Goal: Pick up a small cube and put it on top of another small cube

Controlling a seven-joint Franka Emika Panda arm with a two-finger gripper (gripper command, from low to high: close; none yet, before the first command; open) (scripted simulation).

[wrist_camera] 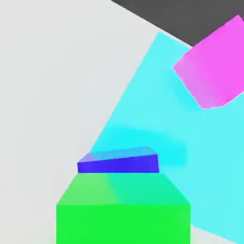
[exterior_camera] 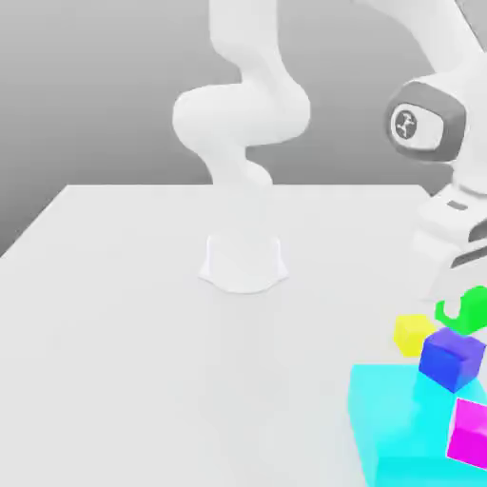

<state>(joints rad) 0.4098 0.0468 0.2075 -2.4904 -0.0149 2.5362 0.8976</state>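
Green cube point(exterior_camera: 472, 312) is pinched in the pincer point(exterior_camera: 459, 306), right above the blue cube point(exterior_camera: 452, 360) near the cyan block's point(exterior_camera: 395, 409) edge, with the yellow cube point(exterior_camera: 413, 335) on the table point(exterior_camera: 190, 380).

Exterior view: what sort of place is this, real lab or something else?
Most likely a simulated test scene. The white arm stands on a pale, untextured surface before a plain grey backdrop, and the cyan block is one flat, saturated colour.
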